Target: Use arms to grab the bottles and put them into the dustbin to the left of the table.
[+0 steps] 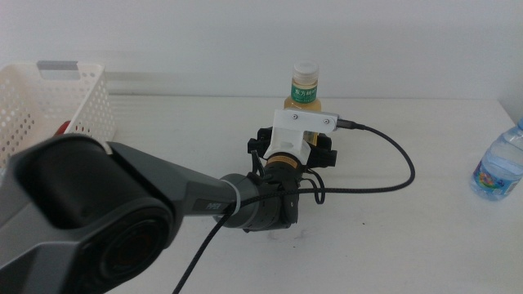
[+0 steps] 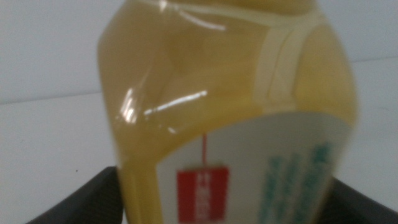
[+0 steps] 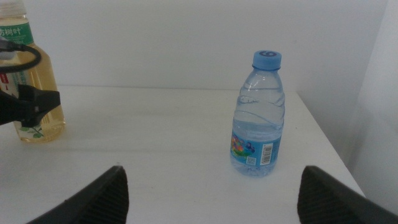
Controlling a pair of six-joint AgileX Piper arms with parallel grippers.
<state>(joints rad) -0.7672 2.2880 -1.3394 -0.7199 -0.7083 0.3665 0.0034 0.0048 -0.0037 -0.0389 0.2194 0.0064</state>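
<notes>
The yellow tea bottle (image 1: 304,86) (image 2: 224,112) (image 3: 31,87) stands upright mid-table. My left arm reaches in from the left, and its gripper (image 1: 298,131) (image 2: 227,202) has one jaw against each side of the bottle's lower body. The small clear water bottle (image 1: 498,167) (image 3: 258,118) with a blue cap stands at the table's right edge. My right gripper (image 3: 212,171) is open and holds nothing, a short way in front of the water bottle. The white dustbin (image 1: 49,106) sits at the left, and a bit of red (image 1: 64,128) shows at its wall.
The left arm's black cable (image 1: 392,184) loops over the white table (image 1: 409,245) to the right of the gripper. The bulky arm links (image 1: 90,220) fill the lower left of the middle view. The right table edge (image 3: 329,143) runs close behind the water bottle.
</notes>
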